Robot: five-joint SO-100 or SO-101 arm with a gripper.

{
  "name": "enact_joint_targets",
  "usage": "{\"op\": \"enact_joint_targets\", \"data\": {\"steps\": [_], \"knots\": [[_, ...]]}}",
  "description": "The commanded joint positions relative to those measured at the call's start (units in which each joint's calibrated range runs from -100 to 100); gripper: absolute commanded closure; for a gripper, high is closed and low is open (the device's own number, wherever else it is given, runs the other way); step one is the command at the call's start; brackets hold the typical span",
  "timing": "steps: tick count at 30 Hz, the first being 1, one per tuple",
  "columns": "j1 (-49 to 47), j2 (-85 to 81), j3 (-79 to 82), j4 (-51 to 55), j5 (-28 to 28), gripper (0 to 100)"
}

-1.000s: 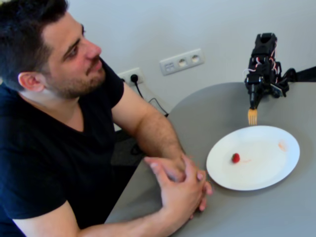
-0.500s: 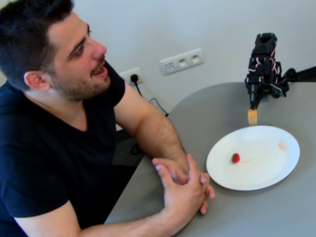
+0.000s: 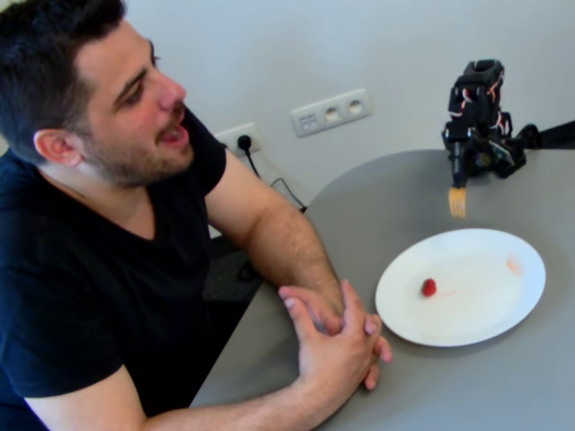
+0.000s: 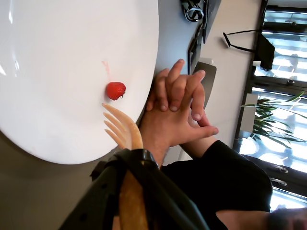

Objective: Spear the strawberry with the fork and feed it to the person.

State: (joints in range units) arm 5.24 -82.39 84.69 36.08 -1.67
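Fingers of the gripper [image 3: 460,172] are pinched around the handle of a pale wooden fork [image 3: 457,202], whose tines hang downward above the grey table [image 3: 503,386], just past the far rim of the white plate [image 3: 485,323]. In the wrist view the same fork [image 4: 122,129] juts out from the black jaws, its tips close to the strawberry [image 4: 115,90] but apparently not yet touching it.

That strawberry [image 3: 429,287] is small and red, lying on the plate's left part in the fixed view, toward the edge nearest the man's clasped hands [image 3: 334,334]. A faint pink smear trails from it across the plate. The plate itself sits near the table's right edge in that view; the man [image 3: 108,180] sits at the table's left edge, mouth open, looking toward the arm.

Spearing is the step in hand, I judge. To do it well, the tines should be brought straight over the berry's middle and pressed down firmly, since a glancing push on smooth china would likely send so small a fruit skidding toward the rim.

No brand, label or readable writing appears anywhere.
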Motion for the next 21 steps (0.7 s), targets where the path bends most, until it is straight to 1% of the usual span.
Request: {"op": "enact_joint_targets", "data": {"steps": [1,3,4,7,8,14,15,21], "knots": [[1.62,0.17,-8.14,6.39,-0.06,99],[1.7,0.6,-10.21,8.66,-0.06,99],[1.7,2.8,-11.56,7.96,-0.06,99],[2.45,14.15,-22.47,9.0,-0.06,99],[2.45,22.45,-28.61,8.92,-0.11,99],[2.45,41.34,-41.59,7.52,0.51,99],[2.45,52.44,-46.28,2.56,0.51,99],[2.45,64.55,-49.89,-4.75,0.1,99]]}}
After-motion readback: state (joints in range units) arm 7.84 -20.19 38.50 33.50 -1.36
